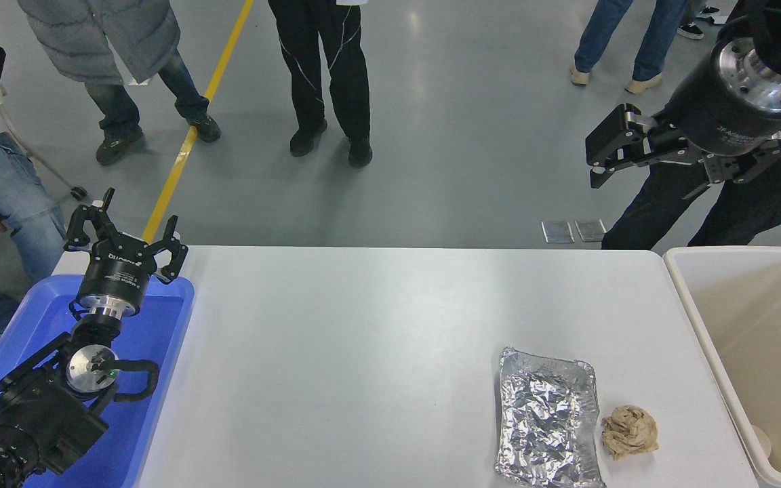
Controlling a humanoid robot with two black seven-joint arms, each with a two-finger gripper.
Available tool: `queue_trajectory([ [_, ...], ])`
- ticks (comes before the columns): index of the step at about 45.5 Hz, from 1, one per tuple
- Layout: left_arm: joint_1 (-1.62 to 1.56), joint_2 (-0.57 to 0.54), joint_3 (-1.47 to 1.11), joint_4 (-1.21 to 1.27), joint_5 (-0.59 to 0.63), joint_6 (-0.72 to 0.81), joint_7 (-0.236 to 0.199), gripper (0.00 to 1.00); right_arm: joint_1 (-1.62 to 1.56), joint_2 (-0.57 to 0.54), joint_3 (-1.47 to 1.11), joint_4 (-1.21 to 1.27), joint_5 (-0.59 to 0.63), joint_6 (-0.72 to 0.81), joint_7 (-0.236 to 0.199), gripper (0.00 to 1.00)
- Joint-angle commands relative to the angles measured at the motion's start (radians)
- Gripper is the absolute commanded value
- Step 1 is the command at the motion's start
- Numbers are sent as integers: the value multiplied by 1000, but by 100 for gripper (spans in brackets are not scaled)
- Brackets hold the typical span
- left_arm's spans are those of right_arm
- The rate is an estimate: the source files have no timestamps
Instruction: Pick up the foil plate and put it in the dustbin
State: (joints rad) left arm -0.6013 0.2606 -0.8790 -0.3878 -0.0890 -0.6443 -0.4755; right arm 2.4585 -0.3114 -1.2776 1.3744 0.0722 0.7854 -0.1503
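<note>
The foil plate (pixel 548 419), a shiny crinkled silver tray, lies flat on the white table (pixel 363 339) near its front right. The dustbin (pixel 756 352), a large cream bin with a thick pale rim, stands just off the table's right end. My right gripper (pixel 597 156) hangs high at the upper right, well above and beyond the table's far edge, fingers apart and holding nothing. It is far from the foil plate. My left gripper (pixel 126 234) is parked over the blue tray at the lower left, open and empty.
A crumpled brown paper ball (pixel 629 432) sits just right of the foil plate. A blue plastic tray (pixel 153 379) lies under my left arm. Several people stand beyond the table's far side, one close behind my right arm. A small pale object lies in the dustbin's bottom.
</note>
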Motion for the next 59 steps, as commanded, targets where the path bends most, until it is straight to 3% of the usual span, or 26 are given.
queue_trajectory([
  [1, 0, 0, 0, 0, 2, 0, 0, 98, 0, 0, 0, 0, 0, 0, 0, 100],
  [49, 0, 0, 0, 1, 0, 0, 0, 98, -30, 1, -5, 0, 3, 0, 0, 100],
  [59, 0, 0, 0, 1, 0, 0, 0, 98, -151, -2, -11, -2, 92, 0, 2, 100],
])
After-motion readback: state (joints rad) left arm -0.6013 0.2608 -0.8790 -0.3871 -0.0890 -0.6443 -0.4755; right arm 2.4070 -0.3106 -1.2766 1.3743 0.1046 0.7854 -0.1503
